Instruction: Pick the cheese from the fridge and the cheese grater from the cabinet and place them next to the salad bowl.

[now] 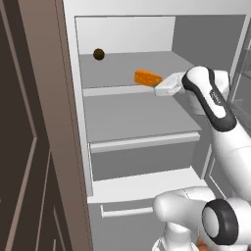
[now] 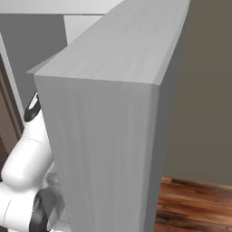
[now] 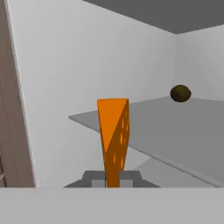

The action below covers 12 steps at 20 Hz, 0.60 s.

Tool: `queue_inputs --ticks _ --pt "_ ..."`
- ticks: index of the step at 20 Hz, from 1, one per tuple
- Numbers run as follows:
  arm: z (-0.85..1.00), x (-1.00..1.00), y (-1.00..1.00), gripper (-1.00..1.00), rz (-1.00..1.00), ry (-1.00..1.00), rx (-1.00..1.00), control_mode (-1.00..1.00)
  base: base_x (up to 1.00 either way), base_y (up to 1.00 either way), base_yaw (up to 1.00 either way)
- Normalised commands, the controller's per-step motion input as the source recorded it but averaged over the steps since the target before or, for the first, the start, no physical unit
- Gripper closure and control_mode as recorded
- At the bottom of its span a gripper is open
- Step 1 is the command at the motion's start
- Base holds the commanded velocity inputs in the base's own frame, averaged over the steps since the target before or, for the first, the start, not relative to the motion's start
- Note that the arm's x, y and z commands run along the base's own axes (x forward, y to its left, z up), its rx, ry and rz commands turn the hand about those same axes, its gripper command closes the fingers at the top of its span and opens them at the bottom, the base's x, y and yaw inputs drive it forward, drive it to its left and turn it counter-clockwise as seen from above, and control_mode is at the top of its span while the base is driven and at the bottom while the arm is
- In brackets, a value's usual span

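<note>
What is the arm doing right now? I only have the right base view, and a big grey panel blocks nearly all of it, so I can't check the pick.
Observer: The gripper is shut on the cheese; the hand view shows the wedge between the fingertips.
Operator: Where is the cheese?
Observer: In the left base view it is at the front of the fridge's upper shelf; I cannot tell whether it is lifted off.
Operator: Anything else on that shelf?
Observer: A small dark brown ball near the back, apart from the cheese.
</note>
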Motion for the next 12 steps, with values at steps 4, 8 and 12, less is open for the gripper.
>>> queue_inputs --ticks 4,8,12 --pt "0.03 -1.0 0.0 1.0 0.0 0.0 0.0 -1.0 0.0 0.0 0.0" --pt "0.01 -0.97 0.0 1.0 0.0 0.0 0.0 -1.0 0.0 0.0 0.0" --pt "0.16 -0.99 0.0 1.0 -0.05 0.0 0.0 -1.0 0.0 0.0 0.0"
